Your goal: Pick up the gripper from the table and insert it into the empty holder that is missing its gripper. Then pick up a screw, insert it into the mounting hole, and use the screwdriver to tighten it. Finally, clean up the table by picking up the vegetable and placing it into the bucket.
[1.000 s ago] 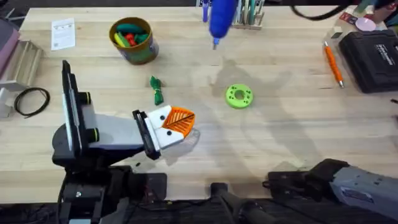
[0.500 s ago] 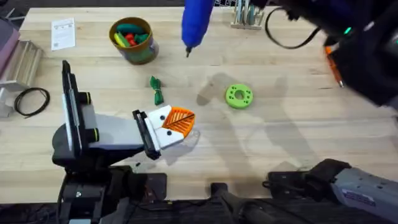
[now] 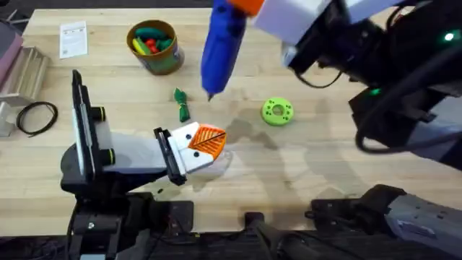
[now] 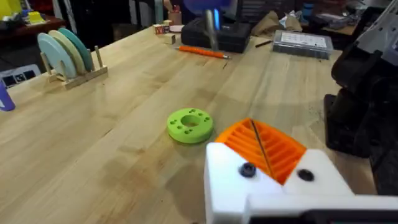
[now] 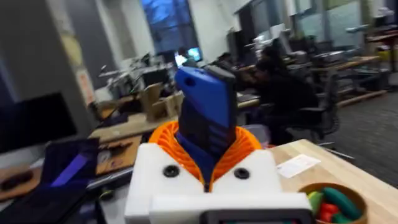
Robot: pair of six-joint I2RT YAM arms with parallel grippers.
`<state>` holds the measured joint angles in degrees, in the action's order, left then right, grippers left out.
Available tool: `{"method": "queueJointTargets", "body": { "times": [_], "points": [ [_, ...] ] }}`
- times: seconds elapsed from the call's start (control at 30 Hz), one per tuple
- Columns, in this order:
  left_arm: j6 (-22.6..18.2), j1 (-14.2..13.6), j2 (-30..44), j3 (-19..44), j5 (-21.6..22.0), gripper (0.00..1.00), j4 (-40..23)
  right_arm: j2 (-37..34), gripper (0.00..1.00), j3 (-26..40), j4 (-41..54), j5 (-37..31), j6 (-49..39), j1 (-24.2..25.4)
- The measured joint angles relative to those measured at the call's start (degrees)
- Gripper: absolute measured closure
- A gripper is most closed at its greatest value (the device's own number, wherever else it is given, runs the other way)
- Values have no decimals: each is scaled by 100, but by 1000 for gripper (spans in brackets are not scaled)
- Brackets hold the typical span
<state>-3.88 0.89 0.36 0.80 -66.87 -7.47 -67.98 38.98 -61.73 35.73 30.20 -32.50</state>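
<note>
With the right gripper (image 5: pixel 208 163) clamped on the screwdriver (image 3: pixel 220 43) above the table (image 3: pixel 325 159), the tightening step was in hand; the bit next required alignment over the closed left gripper (image 3: pixel 202 144), beside the vegetable (image 3: pixel 182 103).

Blue screwdriver (image 3: pixel 220 43) (orange-ribbed claw (image 5: pixel 208 163))

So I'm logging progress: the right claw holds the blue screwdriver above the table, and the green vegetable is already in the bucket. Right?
Not quite. The right claw does hold the screwdriver above the table, but the overhead view shows the vegetable lying on the wood, apart from the bucket and nearer the arms' bases.
</note>
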Motion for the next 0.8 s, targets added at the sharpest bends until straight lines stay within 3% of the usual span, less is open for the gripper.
{"method": "queueJointTargets", "body": {
  "times": [0.4,0.8],
  "points": [
    [0,0,0,0,0,985,-2,-163,982,0,7,168,-1029,-941],
    [0,0,0,0,0,985,-2,-174,982,0,7,460,-1543,-1141]
  ]
}}
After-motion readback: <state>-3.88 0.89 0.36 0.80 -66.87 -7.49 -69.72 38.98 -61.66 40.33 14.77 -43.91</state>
